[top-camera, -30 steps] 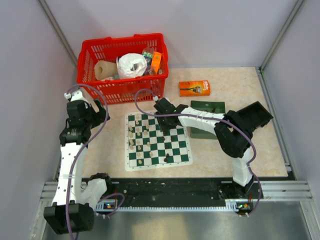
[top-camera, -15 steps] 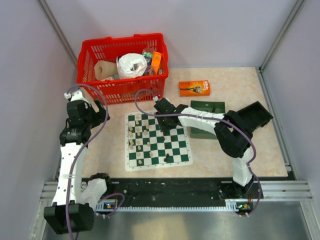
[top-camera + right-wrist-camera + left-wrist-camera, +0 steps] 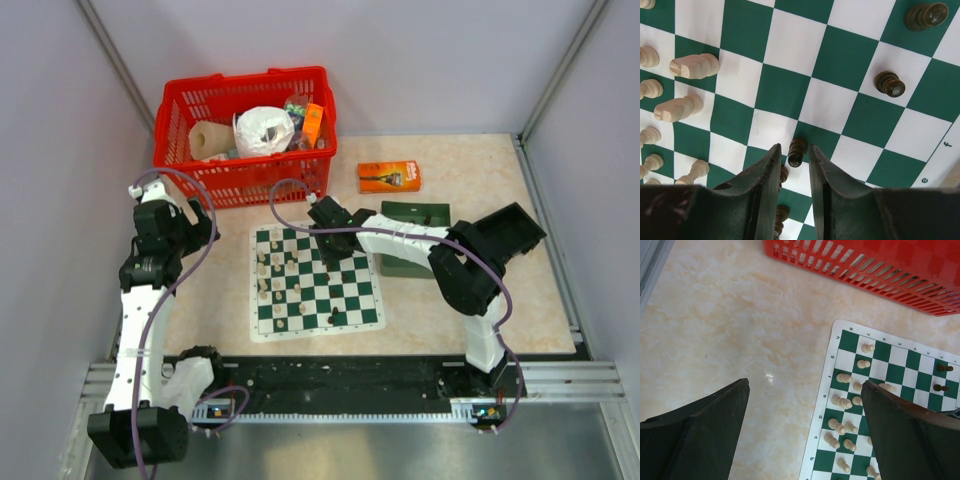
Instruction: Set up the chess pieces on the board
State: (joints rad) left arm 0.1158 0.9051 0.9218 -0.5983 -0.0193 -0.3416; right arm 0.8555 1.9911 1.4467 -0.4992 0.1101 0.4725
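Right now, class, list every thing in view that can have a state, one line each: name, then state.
left gripper, open, holding nothing.
right gripper, jaws close either side of a dark piece; grip unclear.
board, flat, partly set.
cream pieces, grouped along its left side in the top view.
red basket, filled with goods.
orange box, lying flat.

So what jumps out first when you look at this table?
The bright red basket at the far side of the table, left of centre and stuffed with odds and ends, catches the eye first. Then comes the green-and-white chessboard in the middle, with cream pieces crowded along its left side. Over it, the right gripper has its fingers close on either side of a small dark piece.
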